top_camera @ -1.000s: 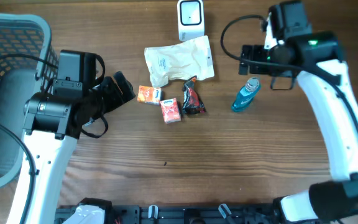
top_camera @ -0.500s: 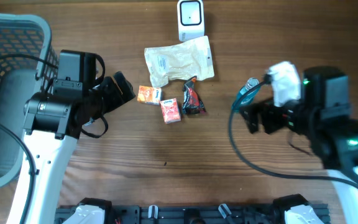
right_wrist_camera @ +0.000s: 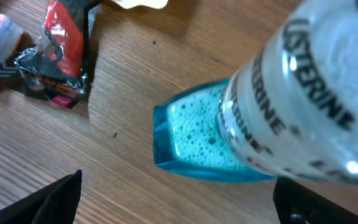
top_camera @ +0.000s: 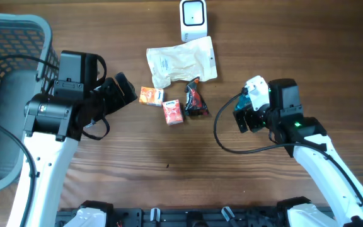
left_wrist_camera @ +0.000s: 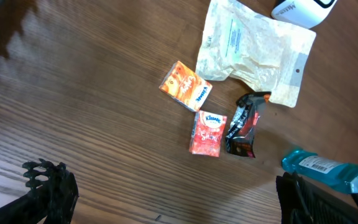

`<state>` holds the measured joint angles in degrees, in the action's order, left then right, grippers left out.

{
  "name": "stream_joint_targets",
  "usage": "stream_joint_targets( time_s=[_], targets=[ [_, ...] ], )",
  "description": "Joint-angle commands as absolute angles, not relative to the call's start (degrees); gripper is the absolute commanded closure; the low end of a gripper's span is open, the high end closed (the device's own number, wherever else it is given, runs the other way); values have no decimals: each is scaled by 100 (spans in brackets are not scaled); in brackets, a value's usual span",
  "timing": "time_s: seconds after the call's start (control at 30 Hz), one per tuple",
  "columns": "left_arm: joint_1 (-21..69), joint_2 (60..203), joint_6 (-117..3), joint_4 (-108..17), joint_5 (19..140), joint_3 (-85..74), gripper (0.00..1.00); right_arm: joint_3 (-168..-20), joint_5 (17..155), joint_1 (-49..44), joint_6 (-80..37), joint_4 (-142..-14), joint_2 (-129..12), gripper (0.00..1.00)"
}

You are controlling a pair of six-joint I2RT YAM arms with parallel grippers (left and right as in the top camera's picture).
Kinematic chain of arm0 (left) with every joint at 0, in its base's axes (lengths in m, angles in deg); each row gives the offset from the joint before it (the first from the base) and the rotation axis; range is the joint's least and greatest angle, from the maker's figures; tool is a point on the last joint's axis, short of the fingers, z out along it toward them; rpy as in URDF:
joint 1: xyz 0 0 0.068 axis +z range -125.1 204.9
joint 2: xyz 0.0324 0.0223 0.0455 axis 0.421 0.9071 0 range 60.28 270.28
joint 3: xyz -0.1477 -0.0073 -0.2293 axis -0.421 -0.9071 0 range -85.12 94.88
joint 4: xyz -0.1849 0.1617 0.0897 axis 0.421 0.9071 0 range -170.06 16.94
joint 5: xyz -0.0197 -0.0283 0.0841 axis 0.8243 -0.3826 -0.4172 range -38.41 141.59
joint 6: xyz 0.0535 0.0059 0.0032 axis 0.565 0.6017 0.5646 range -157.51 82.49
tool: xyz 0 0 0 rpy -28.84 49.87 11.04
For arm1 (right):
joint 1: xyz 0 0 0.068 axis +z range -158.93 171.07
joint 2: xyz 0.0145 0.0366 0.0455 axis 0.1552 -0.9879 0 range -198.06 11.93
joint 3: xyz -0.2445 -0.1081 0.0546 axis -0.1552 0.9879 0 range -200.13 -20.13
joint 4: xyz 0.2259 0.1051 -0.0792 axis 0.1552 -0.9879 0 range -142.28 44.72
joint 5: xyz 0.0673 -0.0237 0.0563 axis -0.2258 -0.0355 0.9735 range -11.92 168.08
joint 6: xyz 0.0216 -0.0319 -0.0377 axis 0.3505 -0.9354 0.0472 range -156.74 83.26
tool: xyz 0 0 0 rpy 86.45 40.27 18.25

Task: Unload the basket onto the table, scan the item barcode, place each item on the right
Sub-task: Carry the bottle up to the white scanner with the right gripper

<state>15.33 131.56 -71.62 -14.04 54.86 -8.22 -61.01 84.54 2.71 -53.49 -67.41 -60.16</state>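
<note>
A blue Listerine mouthwash bottle (right_wrist_camera: 210, 140) stands on the wooden table, filling the right wrist view. My right gripper (right_wrist_camera: 179, 205) hangs open just above it, one finger on each side, touching nothing. From overhead the right gripper (top_camera: 243, 116) covers almost all of the bottle. In the left wrist view the bottle (left_wrist_camera: 328, 172) shows a white barcode label. The white scanner (top_camera: 193, 19) stands at the table's back edge. My left gripper (top_camera: 123, 93) is open and empty, left of the small packets.
A white pouch (top_camera: 181, 60) lies in front of the scanner. Below it sit an orange packet (top_camera: 151, 96), a red Kleenex pack (top_camera: 173, 111) and a dark snack wrapper (top_camera: 196, 101). A grey basket (top_camera: 40, 28) stands at the far left.
My right arm has swung from the back right down and forward, and now sits low over the bottle, hiding it from overhead. The left arm and the items have not moved.
</note>
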Motion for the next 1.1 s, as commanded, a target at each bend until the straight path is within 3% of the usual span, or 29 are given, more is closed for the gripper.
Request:
stream_joint_targets(
  time_s=[0.0,0.3,0.57,0.67,0.8,0.93,1.07],
  targets=[
    [1575,13130,-7072,-1417,5473,-776,0,-6031,8037,262,-5780,-6476,-6256,0],
    [1575,13130,-7070,-1419,5473,-776,0,-5712,7709,162,-5773,-5372,-6945,0],
    [1575,13130,-7072,-1417,5473,-776,0,-5712,9466,-300,-5762,-4867,-6951,0],
    [1575,13130,-7070,-1419,5473,-776,0,-5760,9593,-276,-4834,-4461,-6951,0],
    [1575,13130,-7070,-1419,5473,-776,0,-6477,9560,-57,-4521,-5204,-6958,0],
    [1575,13130,-7070,-1419,5473,-776,0,-7887,9560,94,-4888,-6859,-7535,0],
    [1575,13130,-7072,-1417,5473,-776,0,-8027,9608,98,-5789,-6609,-8298,1]
  ],
)
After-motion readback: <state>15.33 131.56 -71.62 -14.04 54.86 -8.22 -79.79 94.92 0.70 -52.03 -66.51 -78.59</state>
